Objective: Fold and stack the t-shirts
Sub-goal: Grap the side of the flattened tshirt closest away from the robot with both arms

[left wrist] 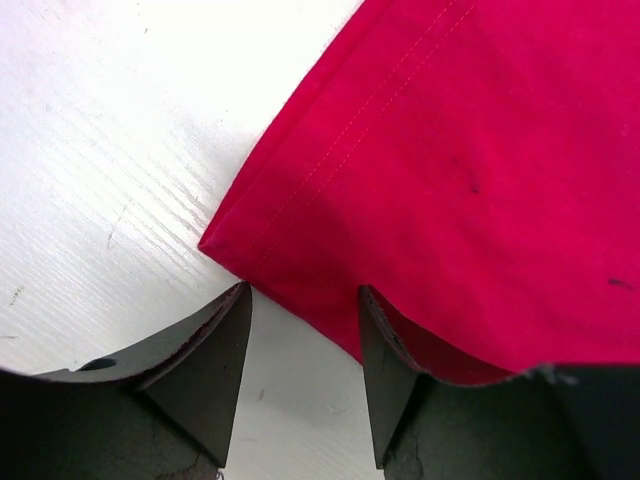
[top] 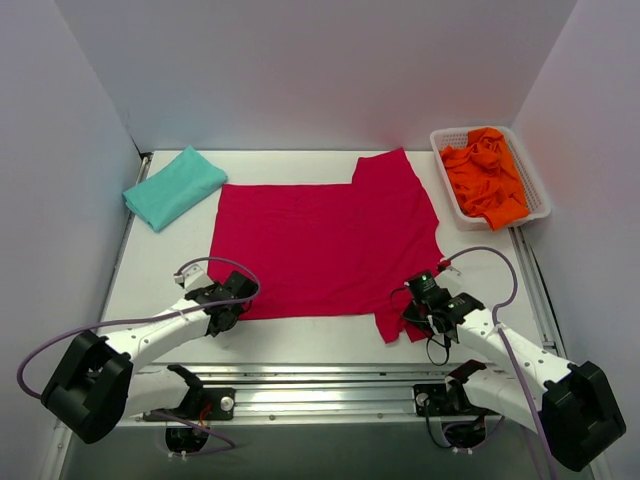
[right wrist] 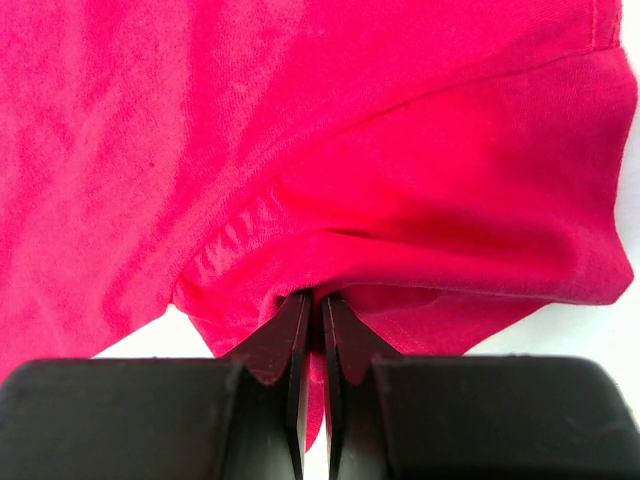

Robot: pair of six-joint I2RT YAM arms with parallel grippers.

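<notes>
**Near edge, left.** Left gripper (left wrist: pixel 305 300): jaws apart, straddling the hemmed near-left corner of the crimson t-shirt (left wrist: pixel 450 150); nothing clamped.

**Near edge, right.** Right gripper (right wrist: pixel 322 300): clenched on a bunched fold of the crimson t-shirt by its near-right sleeve.

**Middle of the tabletop (top: pixel 300 338).** Crimson t-shirt, spread flat, one sleeve reaching toward the far edge. Judged light, limp and non-slip, so it will sag and crease between holds. Best taken at hem corners or seams, pinching every layer.

**Far-left corner.** Teal t-shirt (top: pixel 175 186), folded into a neat block.

**Far-right corner.** White basket (top: pixel 536 196) holding crumpled orange t-shirts (top: pixel 486 178).

**Unclear.** How many cloth layers lie between the left jaws; how many orange shirts there are; the neckline of the crimson shirt, not made out.
</notes>
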